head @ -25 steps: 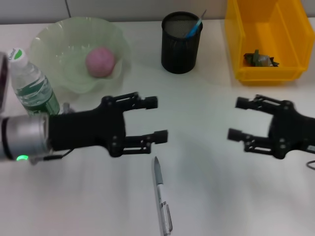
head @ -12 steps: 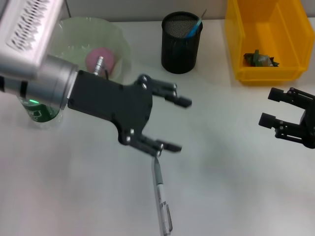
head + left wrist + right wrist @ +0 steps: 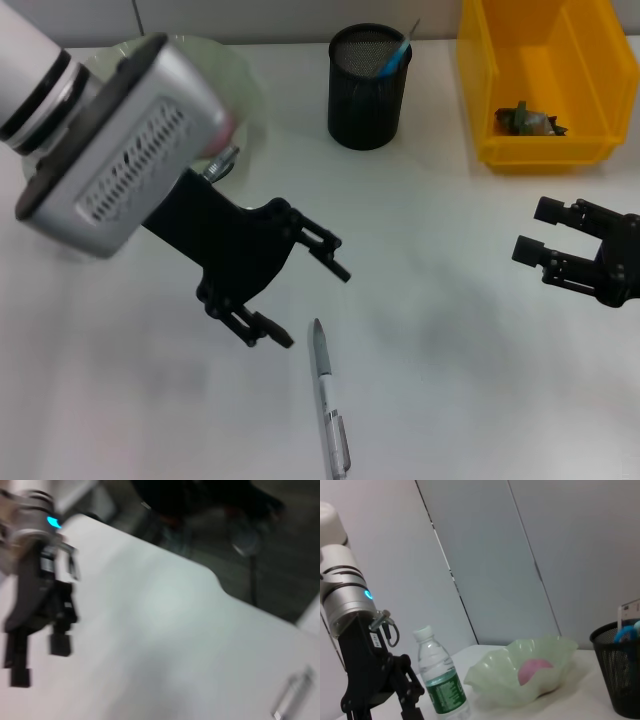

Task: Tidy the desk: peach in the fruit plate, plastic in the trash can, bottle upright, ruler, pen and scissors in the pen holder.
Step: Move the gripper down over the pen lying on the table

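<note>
- Centrally in the head view, the left gripper (image 3: 298, 294) hangs over the desk with its fingers spread wide and nothing between them; its lower fingertip sits just down and left of the pen's tip.
- The pen (image 3: 328, 401), silvery grey, lies flat near the bottom centre of that view, running down toward the bottom edge, apart from the fingers.
- At the right edge, the right gripper (image 3: 545, 240) hovers with its fingers parted and empty, well apart from the left one.
- Upper centre stands the black mesh pen holder (image 3: 367, 88), upright, with a blue-tipped item poking from its rim.
- Upper right sits the yellow bin (image 3: 540, 80), with a small dark scrap lying inside it.
- The pale green fruit plate (image 3: 527, 672) shows best in the right wrist view, low and right of centre, holding the pink peach (image 3: 534, 670); the bottle (image 3: 440, 685) stands upright beside it, white cap on, green label.
- The desk (image 3: 450, 380) is plain white and matte; behind it, the right wrist view shows pale grey wall panels.
- The left arm's silver housing hides most of the plate, the peach and the bottle in the head view.
- The left wrist view is smeared; only the right gripper, the white desk and a blurred pen clip at the lower right can be made out.
</note>
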Robot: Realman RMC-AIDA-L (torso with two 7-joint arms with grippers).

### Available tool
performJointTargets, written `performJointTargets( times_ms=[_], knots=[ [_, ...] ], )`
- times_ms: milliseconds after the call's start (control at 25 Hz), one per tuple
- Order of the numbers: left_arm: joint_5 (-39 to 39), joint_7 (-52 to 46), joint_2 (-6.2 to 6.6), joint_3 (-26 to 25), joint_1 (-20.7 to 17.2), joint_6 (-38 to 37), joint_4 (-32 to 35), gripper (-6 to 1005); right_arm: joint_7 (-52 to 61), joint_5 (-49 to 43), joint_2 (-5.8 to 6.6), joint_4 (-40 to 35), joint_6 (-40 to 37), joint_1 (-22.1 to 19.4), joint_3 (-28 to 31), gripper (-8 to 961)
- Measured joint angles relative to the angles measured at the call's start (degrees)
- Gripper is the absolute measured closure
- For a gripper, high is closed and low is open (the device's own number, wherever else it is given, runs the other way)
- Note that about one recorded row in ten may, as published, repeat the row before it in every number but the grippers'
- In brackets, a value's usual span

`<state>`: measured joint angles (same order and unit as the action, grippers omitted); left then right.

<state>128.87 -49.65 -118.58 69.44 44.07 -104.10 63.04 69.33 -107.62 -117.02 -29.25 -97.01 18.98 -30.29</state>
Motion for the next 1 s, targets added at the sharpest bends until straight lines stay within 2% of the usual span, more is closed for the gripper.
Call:
performJointTargets(
  times_ms=[320,680,1000],
  knots=[
    [5.7,2.0,-0.22,7.5,-0.2,4.4,6.1,218,-0.3,0.0,-1.12,-1.2,0.6,0.6,-0.1,176],
    [10.9,1.6,-0.47,16.8,-0.9,10.3,7.7,218,-0.4,-0.1,-1.24,-1.7,1.1,1.9,-0.2,176],
    [12.5,-4.7,-0.58,26.4,-2.7,11.5,14.2,218,-1.0,-1.4,-1.15,-2.5,1.3,1.7,-0.4,176]
  ],
)
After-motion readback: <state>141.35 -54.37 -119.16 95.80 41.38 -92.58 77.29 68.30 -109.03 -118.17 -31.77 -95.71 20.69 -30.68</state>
